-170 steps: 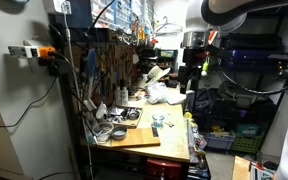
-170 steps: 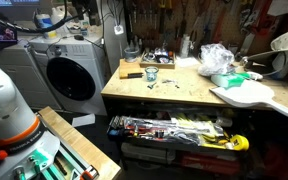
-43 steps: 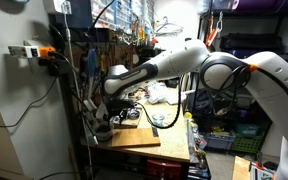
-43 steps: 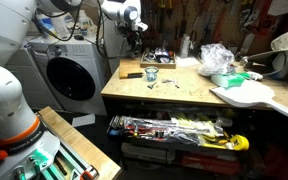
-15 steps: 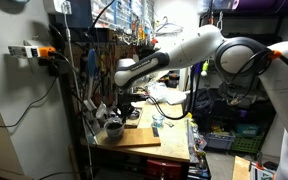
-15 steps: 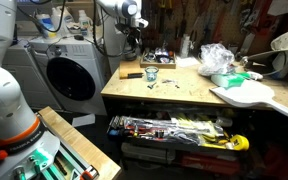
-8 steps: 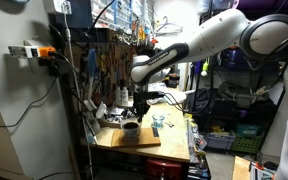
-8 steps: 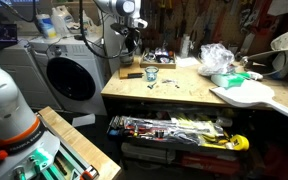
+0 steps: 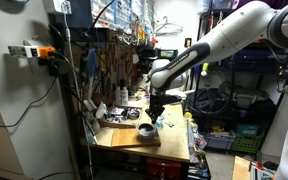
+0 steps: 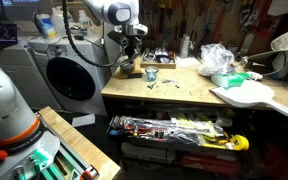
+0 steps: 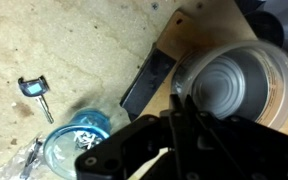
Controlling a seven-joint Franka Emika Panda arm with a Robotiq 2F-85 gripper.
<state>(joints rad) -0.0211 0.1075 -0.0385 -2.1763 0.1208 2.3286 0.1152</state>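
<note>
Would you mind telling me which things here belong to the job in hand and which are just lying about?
In hand: gripper, clear plastic tub held at its rim.
Lying about: blue-rimmed jar, small key, black strip, crumpled plastic bag.

At the right of your wrist view, the tub looks like clear plastic, its inside glossy, with fine concentric rings catching the light. Your gripper (image 11: 181, 112) at the bottom edge is matt black plastic. The board (image 11: 199, 30) at the upper right is smooth, pale wood, while the bench top (image 11: 74, 40) on the left is rough, speckled chipboard. The small cup (image 11: 79, 135) at lower left is shiny, see-through blue plastic.
</note>
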